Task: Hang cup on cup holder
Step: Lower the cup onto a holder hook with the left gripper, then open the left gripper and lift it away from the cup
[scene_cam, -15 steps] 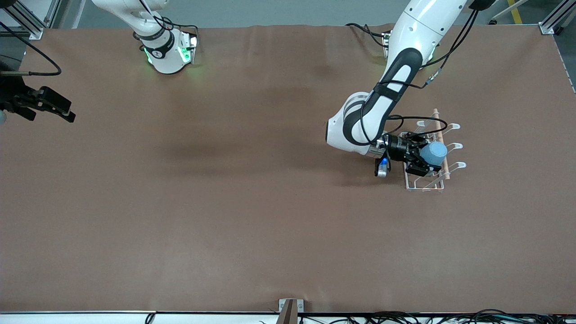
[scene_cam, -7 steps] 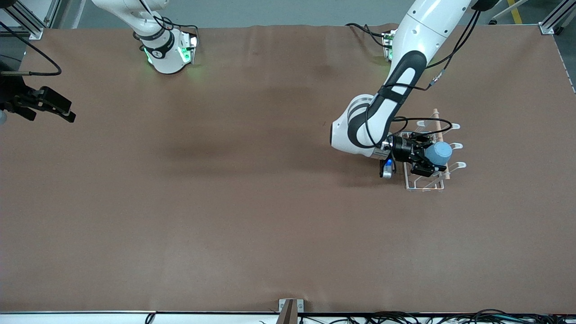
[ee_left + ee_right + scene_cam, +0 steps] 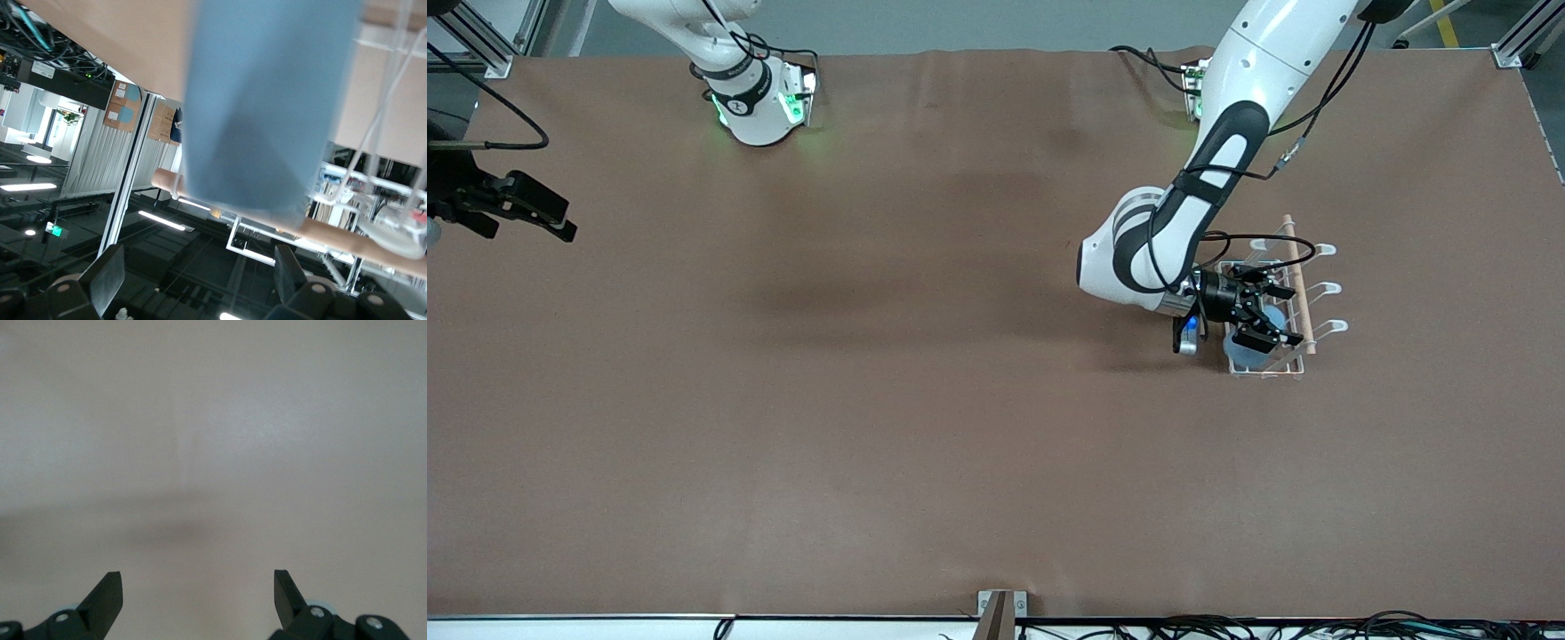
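Observation:
The white wire cup holder (image 3: 1323,289) stands toward the left arm's end of the table, with a wooden rod (image 3: 1296,267) on top. The light-blue cup (image 3: 1242,353) sits low among the holder's wires, beside the rod on the side toward the right arm's end. I cannot tell if a prong holds it. My left gripper (image 3: 1282,315) hovers over it, open and empty. In the left wrist view the cup (image 3: 267,100) hangs apart from my open left gripper (image 3: 200,280), in front of the rod (image 3: 347,241). My right gripper (image 3: 525,209) waits, open (image 3: 198,600).
The brown table (image 3: 871,400) spreads wide around the holder. The left arm's wrist (image 3: 1129,258) hangs over the table beside the holder. A metal bracket (image 3: 1000,609) sits at the table edge nearest the camera.
My left gripper opened and let go of the cup. The cup dropped from level with the rod down into the holder's wires. The right arm has not moved.

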Controlling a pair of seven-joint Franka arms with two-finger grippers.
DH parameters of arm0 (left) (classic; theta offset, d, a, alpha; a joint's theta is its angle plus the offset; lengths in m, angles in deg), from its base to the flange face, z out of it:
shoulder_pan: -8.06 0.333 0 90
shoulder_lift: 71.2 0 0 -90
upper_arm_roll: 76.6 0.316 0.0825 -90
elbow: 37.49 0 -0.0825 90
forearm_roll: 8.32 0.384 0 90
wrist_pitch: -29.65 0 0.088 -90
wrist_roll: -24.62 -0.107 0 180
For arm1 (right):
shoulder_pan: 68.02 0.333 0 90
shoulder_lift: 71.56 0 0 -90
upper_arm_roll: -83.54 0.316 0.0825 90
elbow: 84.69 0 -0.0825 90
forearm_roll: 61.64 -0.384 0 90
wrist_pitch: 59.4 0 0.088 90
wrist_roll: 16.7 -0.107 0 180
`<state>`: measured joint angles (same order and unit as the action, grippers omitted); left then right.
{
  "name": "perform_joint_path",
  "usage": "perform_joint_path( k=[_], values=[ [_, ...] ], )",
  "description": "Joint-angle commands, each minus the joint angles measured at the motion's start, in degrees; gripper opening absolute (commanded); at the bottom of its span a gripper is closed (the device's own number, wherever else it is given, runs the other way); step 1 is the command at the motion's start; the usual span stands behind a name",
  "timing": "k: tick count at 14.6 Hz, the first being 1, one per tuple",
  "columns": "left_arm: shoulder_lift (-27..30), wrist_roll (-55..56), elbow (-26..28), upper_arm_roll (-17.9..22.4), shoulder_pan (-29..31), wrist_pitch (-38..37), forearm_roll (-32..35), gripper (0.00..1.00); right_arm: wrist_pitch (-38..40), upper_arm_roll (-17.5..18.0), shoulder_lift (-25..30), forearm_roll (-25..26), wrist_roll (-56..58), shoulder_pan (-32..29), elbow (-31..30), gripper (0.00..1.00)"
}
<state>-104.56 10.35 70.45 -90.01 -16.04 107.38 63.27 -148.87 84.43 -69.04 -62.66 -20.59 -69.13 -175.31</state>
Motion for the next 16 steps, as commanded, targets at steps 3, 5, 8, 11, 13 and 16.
perform_joint_path(
  k=[3,5,8,11,13,16],
  values=[
    [0.84,4.25,-7.99,-0.22,1.51,2.51,-11.18,1.00,-0.35,0.34,0.29,0.14,-0.76,-0.29,-0.35,1.00],
    [2.24,4.33,-12.81,-0.13,1.86,2.42,-19.43,1.00,-0.35,0.34,0.29,0.14,-0.76,-0.29,-0.35,1.00],
    [3.04,8.36,-23.61,0.13,1.86,2.07,-28.59,1.00,-0.35,0.34,0.29,0.14,-0.76,-0.38,-0.35,1.00],
    [4.53,10.22,-32.06,0.31,5.45,1.99,-41.05,1.00,-0.27,0.34,0.21,0.14,-0.76,-0.38,-0.43,1.00],
    [7.25,10.14,-34.89,0.31,7.48,1.99,-44.25,1.00,-0.27,0.34,0.20,0.14,-0.76,-0.47,-0.43,1.00],
    [11.47,10.05,-36.38,0.22,8.80,4.35,-44.35,1.00,-0.27,0.34,0.20,0.14,-0.68,-0.47,-0.43,1.00]
  ],
)
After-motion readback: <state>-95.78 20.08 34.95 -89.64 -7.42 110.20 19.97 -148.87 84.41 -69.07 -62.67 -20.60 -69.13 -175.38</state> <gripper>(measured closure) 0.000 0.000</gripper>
